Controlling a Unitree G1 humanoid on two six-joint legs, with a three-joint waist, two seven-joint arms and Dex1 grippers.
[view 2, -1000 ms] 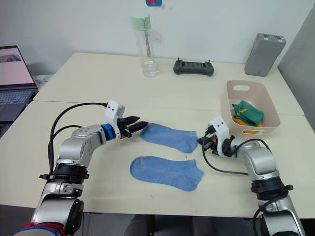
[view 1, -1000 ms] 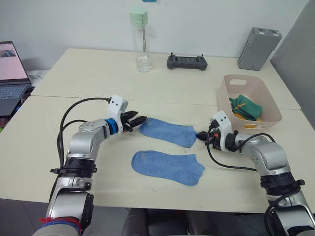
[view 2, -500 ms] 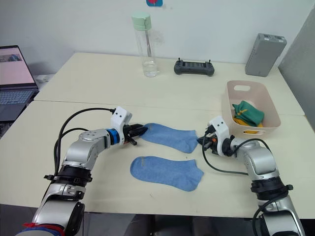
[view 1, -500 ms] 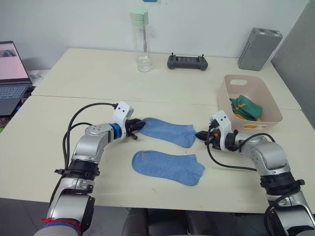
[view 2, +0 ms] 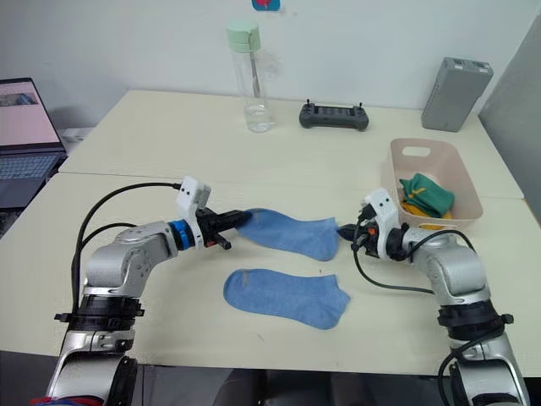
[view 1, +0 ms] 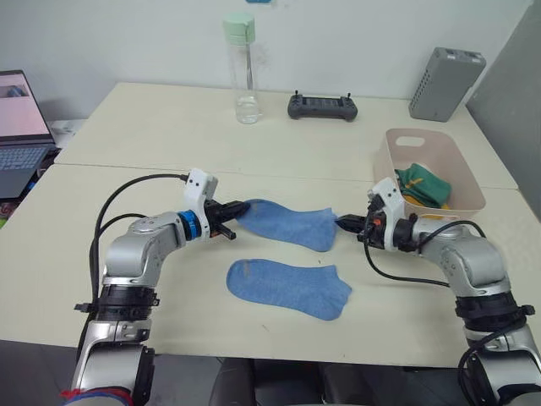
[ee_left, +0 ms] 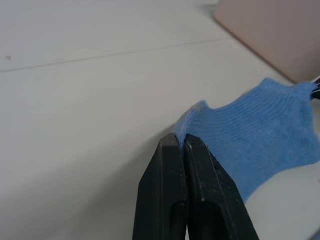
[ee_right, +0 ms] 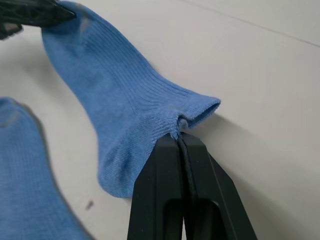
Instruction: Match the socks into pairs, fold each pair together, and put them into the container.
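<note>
Stretching between the two claws, the far blue sock [view 1: 287, 223] is pinched at both ends: the left claw [view 1: 243, 205] is clenched on one end, the right claw [view 1: 342, 223] on the other end, seen up close in the wrist views. Holding it by both ends looks meant to let the arms carry it flat and lay it over the near blue sock [view 1: 287, 288], which lies loose on the bench [view 1: 127, 135] just in front, so the pair can be folded together.

Two blue socks are out on the bench. The tub [view 1: 404, 139] sits to the right, near the right arm, and already holds a green bundle [view 1: 423, 186] over something yellow [view 1: 427, 216]; how many socks each has cannot be counted. Farther back stand one bottle [view 1: 242, 68], one controller [view 1: 321, 106] and one grey box [view 1: 446, 72]; a laptop [view 1: 21, 127] sits at the far left.
</note>
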